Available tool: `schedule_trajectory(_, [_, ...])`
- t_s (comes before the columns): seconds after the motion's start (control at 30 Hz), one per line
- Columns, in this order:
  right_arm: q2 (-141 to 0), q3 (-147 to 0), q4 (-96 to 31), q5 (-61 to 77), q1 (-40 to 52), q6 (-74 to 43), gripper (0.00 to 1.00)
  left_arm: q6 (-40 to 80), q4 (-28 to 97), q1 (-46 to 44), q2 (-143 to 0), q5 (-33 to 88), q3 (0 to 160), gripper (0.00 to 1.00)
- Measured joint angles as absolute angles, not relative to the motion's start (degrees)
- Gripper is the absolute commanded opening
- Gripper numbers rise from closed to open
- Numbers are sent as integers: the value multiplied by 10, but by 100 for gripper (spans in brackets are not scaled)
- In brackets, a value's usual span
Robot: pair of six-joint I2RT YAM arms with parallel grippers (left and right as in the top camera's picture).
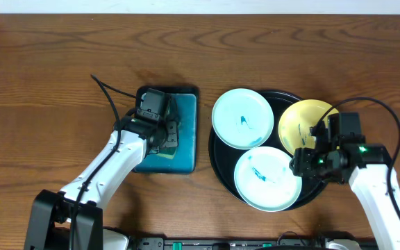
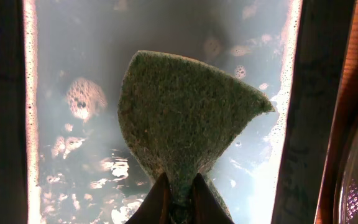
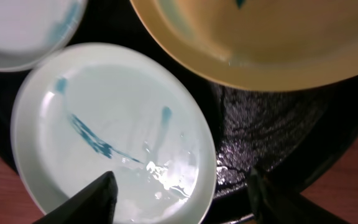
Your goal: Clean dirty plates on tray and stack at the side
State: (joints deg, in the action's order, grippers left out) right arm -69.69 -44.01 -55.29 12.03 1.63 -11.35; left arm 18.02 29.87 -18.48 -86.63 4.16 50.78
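Pinching a green sponge (image 2: 185, 118) tight in my left gripper (image 2: 179, 186) over the soapy teal tray (image 1: 186, 139), I hold my right gripper (image 3: 182, 199) spread wide at the near mint plate (image 3: 110, 130), possibly touching its rim. That plate, the far mint plate (image 1: 242, 118) and the yellow plate (image 1: 303, 121) sit on the black tray (image 1: 221, 163), right of the teal one.

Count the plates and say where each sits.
3. The far mint plate sits far left on the black tray; the near mint plate at its front; the yellow plate far right, partly under the right arm. None appears hidden.
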Motion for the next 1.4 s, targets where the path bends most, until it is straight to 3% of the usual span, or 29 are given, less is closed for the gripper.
schedule_trajectory(0.23, [-769,-440,-545,120,16,-116,57,180,299,-185,-866,42,508,7])
schedule_trajectory(0.37, [-809,-440,-534,120,16,-116,46,180,299,-185,-866,42,508,7])
schedule_trajectory(0.63, [-860,-440,-492,120,16,-117,34,180,299,-185,-866,42,508,7])
schedule_trajectory(1.0, [-879,-417,-445,141,16,-115,2,180,299,-185,-866,42,508,7])
schedule_trajectory(1.4, [-879,-415,-408,165,29,-117,1,180,298,-185,-866,42,508,8])
